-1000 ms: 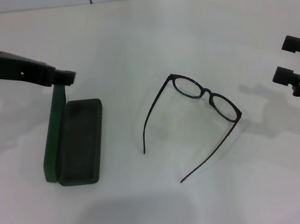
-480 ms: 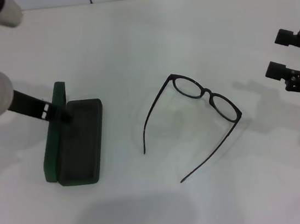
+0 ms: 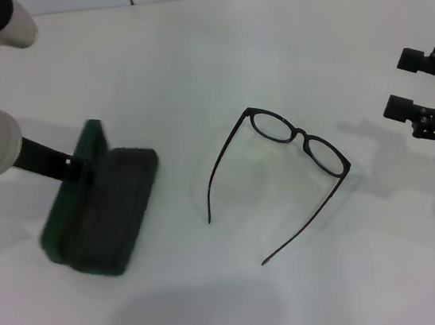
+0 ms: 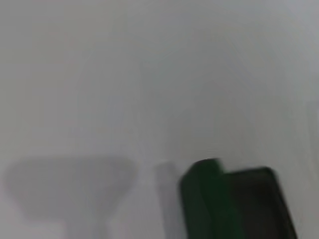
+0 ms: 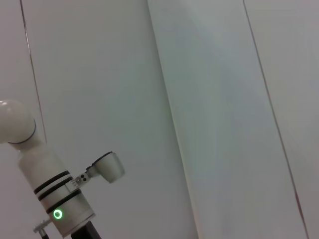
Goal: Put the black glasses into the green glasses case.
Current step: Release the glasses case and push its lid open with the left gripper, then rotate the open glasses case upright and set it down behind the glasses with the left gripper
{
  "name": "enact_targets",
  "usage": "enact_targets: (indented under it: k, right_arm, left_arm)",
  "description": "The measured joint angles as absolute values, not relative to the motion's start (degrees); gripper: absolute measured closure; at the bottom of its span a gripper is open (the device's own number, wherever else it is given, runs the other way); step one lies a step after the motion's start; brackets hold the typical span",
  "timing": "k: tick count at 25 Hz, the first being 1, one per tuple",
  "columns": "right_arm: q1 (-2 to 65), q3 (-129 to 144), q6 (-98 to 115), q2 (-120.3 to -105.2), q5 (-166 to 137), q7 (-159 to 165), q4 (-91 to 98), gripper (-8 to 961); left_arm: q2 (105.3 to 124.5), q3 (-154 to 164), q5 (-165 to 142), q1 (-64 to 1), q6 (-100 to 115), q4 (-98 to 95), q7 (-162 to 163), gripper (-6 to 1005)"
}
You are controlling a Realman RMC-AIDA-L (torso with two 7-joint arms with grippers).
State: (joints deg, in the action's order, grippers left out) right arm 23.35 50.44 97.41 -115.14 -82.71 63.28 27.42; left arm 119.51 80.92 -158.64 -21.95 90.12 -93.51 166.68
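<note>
The green glasses case [image 3: 104,217] lies open at the left of the white table, turned at an angle, its lid [image 3: 73,189] leaning outward to the left. It also shows in the left wrist view [image 4: 229,204]. My left gripper [image 3: 83,166] is at the far end of the lid and is closing on it. The black glasses [image 3: 299,140] lie unfolded in the middle of the table, temple arms pointing toward me. My right gripper [image 3: 411,82] is open and empty, hovering at the right edge, apart from the glasses.
The white table [image 3: 203,52] ends at a tiled wall at the back. The right wrist view shows only the wall and my left arm [image 5: 55,199] in the distance.
My left arm swung round and dropped to the lid's far end. The case has rotated and its lid has tipped outward. The right gripper shifted slightly. The glasses have not moved.
</note>
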Motion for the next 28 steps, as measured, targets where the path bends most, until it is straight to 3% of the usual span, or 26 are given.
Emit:
enact_targets:
  k: [8,10,17,28]
  right_arm:
    - [23.0,50.6,98.2,-115.22,-82.7,63.3,26.8,96]
    - [23.0,50.7,99.0,-115.22,-82.7,63.3,26.8,96]
    - [24.4,55.8,107.2,-114.76,-87.4,60.0,27.4,95]
    - [25.2,58.9,108.8,-115.85,-88.6,60.3,26.6,96]
  left_arm:
    - [119.59,81.7,-161.9,-22.6,89.6,-99.0,166.0,769]
    - [119.57,82.3,-162.3,-23.6,88.8,-102.2,164.1,799]
    - [119.76,87.6,-161.9,-29.0,78.0,-102.0,146.6,799]
    - [120.01,100.0,-157.0,-42.5,53.0,-73.6,123.3,800]
